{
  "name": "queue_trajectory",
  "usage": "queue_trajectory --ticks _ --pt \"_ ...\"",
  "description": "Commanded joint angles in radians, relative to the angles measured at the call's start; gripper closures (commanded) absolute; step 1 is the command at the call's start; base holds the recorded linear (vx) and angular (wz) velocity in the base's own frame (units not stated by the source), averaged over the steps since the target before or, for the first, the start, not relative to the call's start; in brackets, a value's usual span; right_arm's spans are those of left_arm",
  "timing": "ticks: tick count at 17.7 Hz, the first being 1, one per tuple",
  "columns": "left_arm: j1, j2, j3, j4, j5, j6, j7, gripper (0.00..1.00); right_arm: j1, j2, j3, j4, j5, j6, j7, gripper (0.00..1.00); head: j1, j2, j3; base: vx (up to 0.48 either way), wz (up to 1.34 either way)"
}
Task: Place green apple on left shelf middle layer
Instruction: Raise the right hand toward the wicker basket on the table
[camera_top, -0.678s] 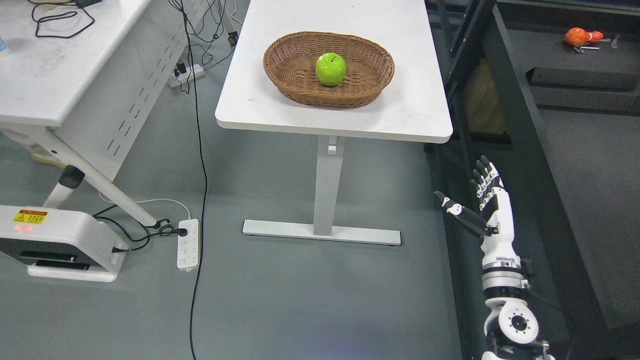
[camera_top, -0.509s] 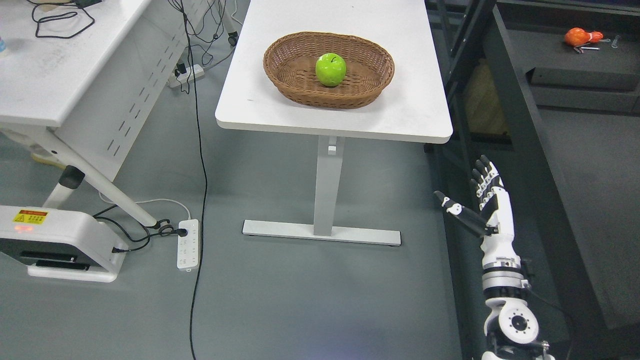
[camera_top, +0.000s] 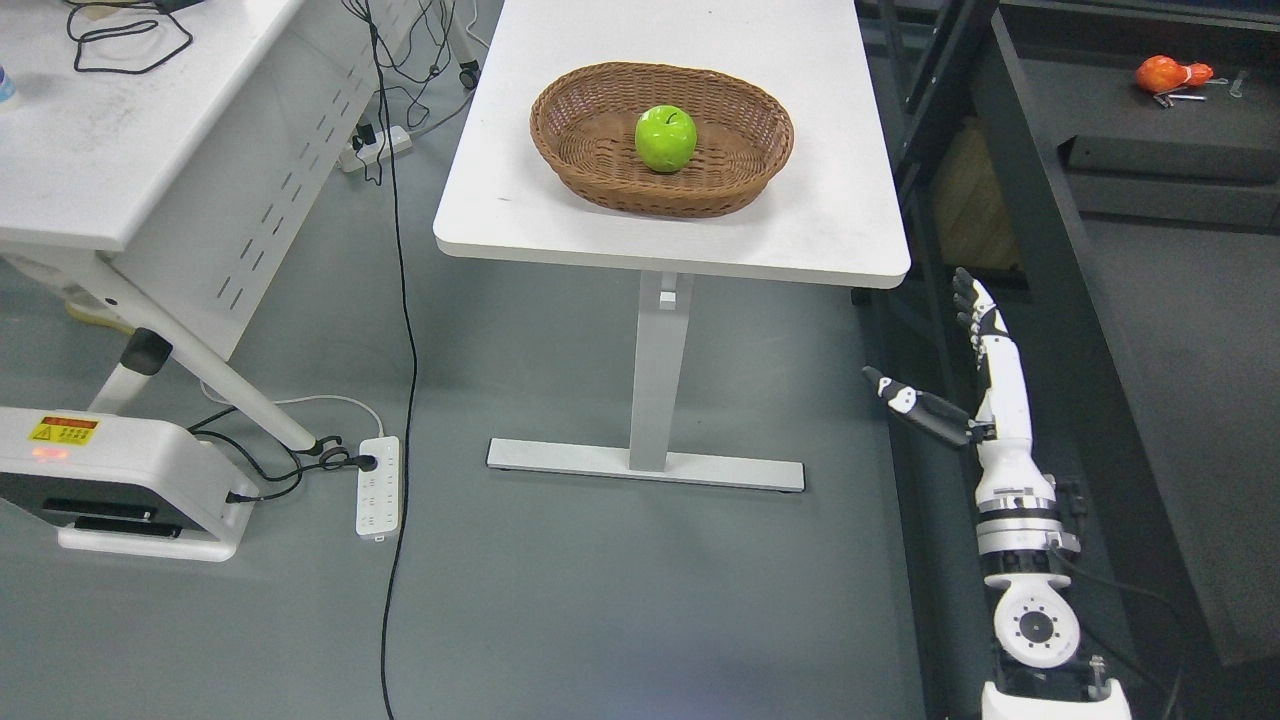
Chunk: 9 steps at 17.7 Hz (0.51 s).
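Our right hand (camera_top: 975, 375), fingers spread and empty, should rise over the table (camera_top: 830, 225) edge toward the apple (camera_top: 666, 139) in the basket (camera_top: 745, 185).

green apple (camera_top: 666, 138) | glossy, upright, stem up | in wicker basket (camera_top: 580, 150)

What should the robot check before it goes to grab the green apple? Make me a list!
1. Apple easy to see: ok. The green apple sits uncovered in the wicker basket.
2. Basket steady: ok. It rests flat on the white table.
3. Hand free: ok. The right hand is open and holds nothing.
4. Hand near the apple: not ok. It hangs below the table edge, off to the right.
5. Left hand ready: cannot tell, it is out of view.
6. Left shelf's middle layer free: cannot tell, it is not in view.
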Motion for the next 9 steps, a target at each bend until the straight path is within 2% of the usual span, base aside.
queue_trajectory --ticks 1,3,4,9 --pt "0.000 0.017 0.000 0.000 0.000 0.000 0.001 0.00 -0.034 -0.095 0.038 -0.019 0.412 -0.045 -0.007 0.00 0.0000 0.000 0.000 0.036 0.04" --pt "0.000 0.017 0.000 0.000 0.000 0.000 0.001 0.00 -0.031 -0.094 0.029 -0.022 0.408 -0.181 -0.010 0.00 0.0000 0.000 0.000 0.049 0.06" --pt "0.000 0.017 0.000 0.000 0.000 0.000 0.001 0.00 -0.039 -0.091 0.027 -0.027 0.406 -0.196 -0.010 0.00 0.0000 0.000 0.000 0.103 0.12" --pt "0.000 0.017 0.000 0.000 0.000 0.000 0.001 0.00 -0.086 -0.109 0.039 -0.027 0.406 -0.146 -0.007 0.00 0.0000 0.000 0.000 0.129 0.19"
